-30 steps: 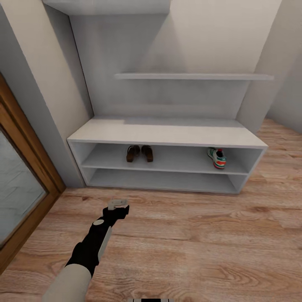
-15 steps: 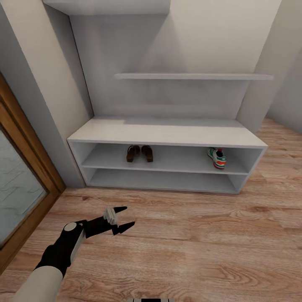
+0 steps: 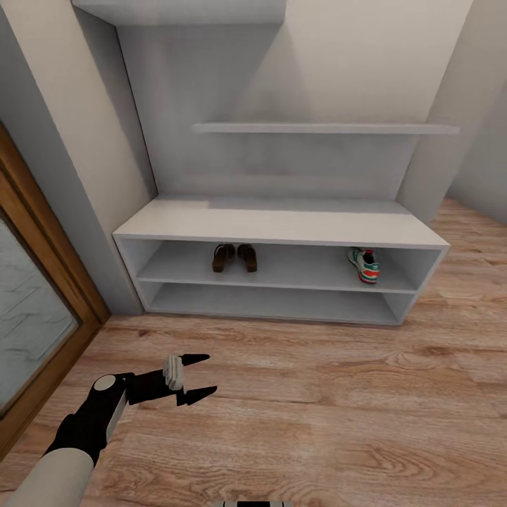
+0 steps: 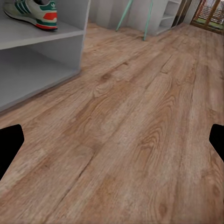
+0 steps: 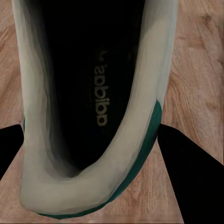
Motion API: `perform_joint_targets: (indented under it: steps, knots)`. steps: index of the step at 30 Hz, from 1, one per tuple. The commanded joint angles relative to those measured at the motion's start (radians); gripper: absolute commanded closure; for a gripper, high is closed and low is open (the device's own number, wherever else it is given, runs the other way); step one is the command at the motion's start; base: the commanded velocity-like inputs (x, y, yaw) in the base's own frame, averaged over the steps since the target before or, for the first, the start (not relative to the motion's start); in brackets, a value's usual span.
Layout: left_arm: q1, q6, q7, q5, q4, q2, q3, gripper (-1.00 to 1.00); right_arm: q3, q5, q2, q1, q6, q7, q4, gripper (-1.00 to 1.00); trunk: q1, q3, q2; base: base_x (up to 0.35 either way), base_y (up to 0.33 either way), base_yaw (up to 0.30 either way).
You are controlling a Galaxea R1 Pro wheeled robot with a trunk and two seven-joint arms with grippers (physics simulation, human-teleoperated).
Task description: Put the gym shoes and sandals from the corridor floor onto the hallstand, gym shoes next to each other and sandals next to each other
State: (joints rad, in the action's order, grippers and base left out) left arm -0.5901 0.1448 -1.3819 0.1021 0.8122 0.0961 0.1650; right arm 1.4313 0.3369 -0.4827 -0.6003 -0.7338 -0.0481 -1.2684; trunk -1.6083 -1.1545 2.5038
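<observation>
Pale hallstand (image 3: 282,227) on plank floor (image 3: 338,394); upper shelf: sandals (image 3: 234,257), apparently one sneaker (image 3: 364,265).

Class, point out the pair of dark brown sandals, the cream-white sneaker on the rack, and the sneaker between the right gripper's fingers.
Pair of dark brown sandals (image 3: 234,257): head view, where the two meet.
Cream-white sneaker on the rack (image 3: 364,265): head view, its side.
Sneaker between the right gripper's fingers (image 5: 144,70): right wrist view, inner collar wall.

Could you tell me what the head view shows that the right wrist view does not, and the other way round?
The head view shows the hallstand with the two sandals and one gym shoe on its upper shelf, plus the open left gripper. The right wrist view looks into a second gym shoe between the right gripper's fingers. Both show the corridor floor.
</observation>
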Motion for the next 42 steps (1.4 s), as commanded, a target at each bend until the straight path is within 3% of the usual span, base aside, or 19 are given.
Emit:
perform_joint_targets:
  steps: [1,3,5,6,7,8,9,10,11,13,16,20,22,23,24,29,32,35,42]
  knots:
    - [-0.001,0.011,-0.002,0.007,0.000,-0.001,0.003,-1.00,-0.018,0.040,0.053,-0.001,-0.004,-0.003,0.038,1.00,0.000,-0.001,0.000,0.000,0.000,0.000]
    - [-0.001,0.011,-0.002,0.007,-0.002,-0.001,0.003,-1.00,-0.103,0.051,0.091,-0.001,-0.004,-0.003,0.090,1.00,0.000,-0.001,0.000,0.000,0.000,0.000]
    - [-0.001,0.011,-0.002,0.007,-0.009,-0.001,0.003,-1.00,-0.262,0.053,0.112,-0.001,-0.004,-0.002,0.151,1.00,0.000,-0.001,0.000,0.000,0.000,0.000]
    - [-0.001,0.011,-0.001,0.007,-0.011,-0.001,0.003,-1.00,-0.309,0.052,0.115,-0.001,-0.004,-0.002,0.170,1.00,0.000,-0.001,0.000,0.000,0.000,0.000]
    - [-0.001,0.012,-0.001,0.007,-0.023,-0.002,0.002,-1.00,-0.514,0.052,0.123,-0.001,-0.004,-0.002,0.259,1.00,0.000,-0.001,0.000,0.000,0.000,0.000]
    - [-0.001,0.012,-0.001,0.007,-0.028,-0.002,0.003,-1.00,-0.618,0.051,0.126,-0.001,-0.004,-0.002,0.304,1.00,0.000,-0.001,0.000,0.000,0.000,0.000]
    - [-0.001,0.012,0.000,0.007,-0.029,-0.002,0.003,-1.00,-0.670,0.050,0.128,-0.001,-0.004,-0.002,0.324,1.00,0.000,-0.001,0.000,0.000,0.000,0.000]
    - [-0.001,0.012,0.000,0.008,-0.033,-0.002,0.003,-1.00,-0.806,0.039,0.145,-0.001,-0.005,-0.002,0.367,1.00,0.000,-0.001,0.000,0.000,0.000,0.000]
    - [-0.001,0.012,0.000,0.008,-0.034,-0.002,0.003,-1.00,-0.875,0.023,0.166,-0.001,-0.005,-0.001,0.383,1.00,0.000,-0.001,0.000,0.000,0.000,0.000]
    - [-0.001,0.012,0.002,0.007,-0.037,-0.003,0.002,-1.00,-0.956,-0.031,0.221,-0.001,-0.005,-0.001,0.400,1.00,0.000,-0.001,0.000,0.000,0.000,0.000]
    - [-0.001,0.012,0.002,0.008,-0.041,-0.005,0.002,-1.00,-0.996,-0.087,0.282,-0.001,-0.006,-0.001,0.411,1.00,0.000,-0.001,0.000,0.000,0.000,0.000]
    - [-0.001,0.012,0.004,0.008,-0.045,-0.007,0.002,-1.00,-1.016,-0.115,0.334,-0.001,-0.013,0.000,0.417,1.00,0.000,-0.001,0.000,0.000,0.000,0.000]
    - [-0.001,0.012,0.004,0.008,-0.050,-0.008,0.001,-1.00,-1.050,-0.119,0.385,-0.001,-0.017,-0.001,0.418,1.00,0.000,-0.001,0.000,0.000,0.000,0.000]
    - [-0.001,0.012,0.005,0.008,-0.052,-0.008,0.001,-1.00,-1.088,-0.120,0.424,-0.001,-0.018,-0.001,0.417,1.00,0.000,-0.001,0.000,0.000,0.000,0.000]
    - [-0.001,0.012,0.006,0.008,-0.053,-0.009,0.001,-1.00,-1.103,-0.120,0.435,-0.002,-0.019,-0.002,0.417,1.00,0.000,-0.001,0.000,0.000,0.000,0.000]
    - [-0.001,0.012,0.005,0.010,-0.056,-0.008,0.001,-1.00,-1.127,-0.120,0.467,-0.014,-0.031,-0.002,0.417,1.00,0.000,-0.001,0.000,0.000,0.000,0.000]
    - [-0.001,0.012,0.005,0.011,-0.056,-0.009,0.001,-1.00,-1.130,-0.120,0.484,-0.059,-0.057,-0.002,0.417,1.00,0.000,-0.001,0.000,0.000,0.000,0.000]
    - [-0.001,0.012,0.004,0.011,-0.056,-0.009,0.001,-1.00,-1.130,-0.118,0.490,-0.108,-0.071,-0.003,0.417,1.00,0.000,-0.001,0.000,0.000,0.000,0.000]
    - [-0.001,0.012,0.004,0.011,-0.055,-0.009,0.001,-1.00,-1.131,-0.114,0.491,-0.127,-0.072,-0.009,0.414,1.00,0.000,-0.001,0.000,0.000,0.000,0.000]
